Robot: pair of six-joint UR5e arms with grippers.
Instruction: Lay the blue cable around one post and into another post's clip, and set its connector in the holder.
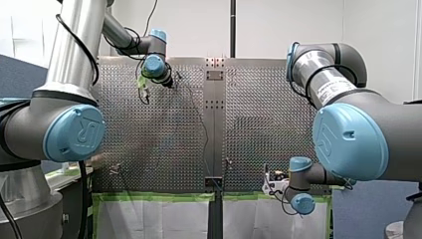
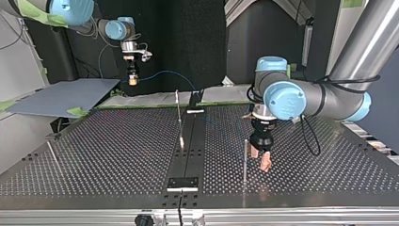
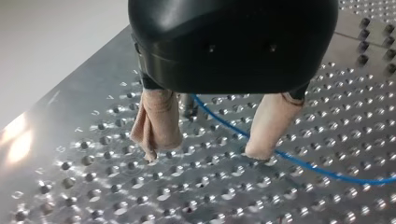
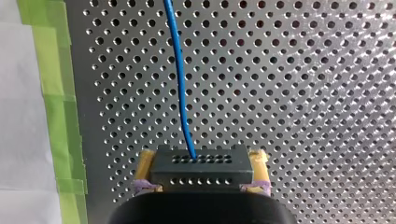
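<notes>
My right gripper (image 4: 201,163), in the upper left of the top view, is closed with its yellow pads (image 4: 144,163) pressed on the two sides of the black connector (image 4: 198,170), holding it in the air by the far edge of the perforated table (image 2: 94,155); the blue cable (image 4: 180,84) leaves the connector's pierced face and runs straight ahead of the fingers over the table, with a strip of green tape (image 4: 56,93) along the table's edge off to one side; in the top view the cable arcs from the connector toward the middle of the frame. My left gripper (image 3: 204,153), right of centre in the top view, points down at the table with its beige pads (image 3: 159,121) spread wide and clamped on nothing; whether their tips touch the surface I cannot tell; the cable lies on the table and passes between the two pads, coming from beside the foot of a thin upright post (image 2: 245,157); in the top view that post stands just beside this gripper, on its left in the frame.
</notes>
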